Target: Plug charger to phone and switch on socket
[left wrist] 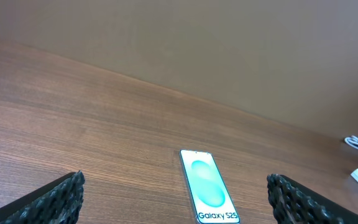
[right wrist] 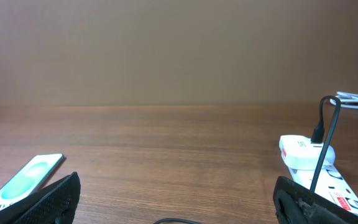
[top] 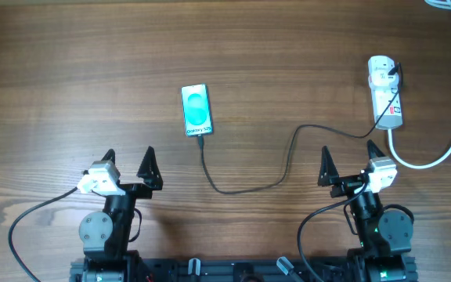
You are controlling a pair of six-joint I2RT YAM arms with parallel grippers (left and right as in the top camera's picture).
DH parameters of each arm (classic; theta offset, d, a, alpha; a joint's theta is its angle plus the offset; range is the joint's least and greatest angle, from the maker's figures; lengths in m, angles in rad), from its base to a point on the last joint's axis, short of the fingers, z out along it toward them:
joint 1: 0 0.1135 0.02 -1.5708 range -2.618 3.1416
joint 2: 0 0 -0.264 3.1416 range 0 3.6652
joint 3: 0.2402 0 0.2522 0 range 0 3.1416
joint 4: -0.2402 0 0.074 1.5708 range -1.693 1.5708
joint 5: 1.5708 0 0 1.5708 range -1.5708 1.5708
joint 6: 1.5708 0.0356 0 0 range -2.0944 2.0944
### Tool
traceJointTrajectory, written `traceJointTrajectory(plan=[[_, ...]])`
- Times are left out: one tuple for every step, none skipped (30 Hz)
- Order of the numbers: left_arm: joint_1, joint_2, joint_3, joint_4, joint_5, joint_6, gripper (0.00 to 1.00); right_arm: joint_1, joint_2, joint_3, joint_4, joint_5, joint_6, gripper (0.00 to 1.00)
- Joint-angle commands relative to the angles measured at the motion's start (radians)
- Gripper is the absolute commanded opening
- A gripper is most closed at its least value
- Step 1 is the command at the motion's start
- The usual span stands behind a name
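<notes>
Both jaws stand wide apart and hold nothing. The left gripper hovers at the near edge with only bare wood between its fingers. The right gripper is likewise spread and touches nothing.

Ahead of the left gripper, the phone lies flat, screen up and lit teal and white, with its lettered end toward the robot. The charger, a thin black cable, meets that near short edge. It cannot be told whether the plug is fully seated. From there the charger loops toward the robot, runs right, rises in front of the right gripper and reaches the socket. The socket lies at the far right, well apart from the phone, and a black plug stands in it. A thick white cable leaves the socket's near end and curves off to the right edge.

Everything rests on a brown wood-grain table. A plain beige wall rises behind its far edge.
</notes>
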Motion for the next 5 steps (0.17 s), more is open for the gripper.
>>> traceJointTrajectory(plan=[[0.008,-0.011,-0.008,-0.003,-0.017,0.009,1.00,-0.004,-0.009,-0.002,0.002,0.003,0.011,1.00],[0.008,-0.011,-0.008,-0.003,-0.017,0.009,0.99,-0.004,-0.009,-0.002,0.002,0.003,0.010,1.00],[0.008,-0.011,-0.008,-0.003,-0.017,0.009,1.00,-0.004,-0.009,-0.002,0.002,0.003,0.010,1.00],[0.008,-0.011,-0.008,-0.003,-0.017,0.009,1.00,-0.004,-0.009,-0.002,0.002,0.003,0.011,1.00],[0.008,-0.011,-0.008,-0.003,-0.017,0.009,1.00,-0.004,-0.009,-0.002,0.002,0.003,0.010,1.00]])
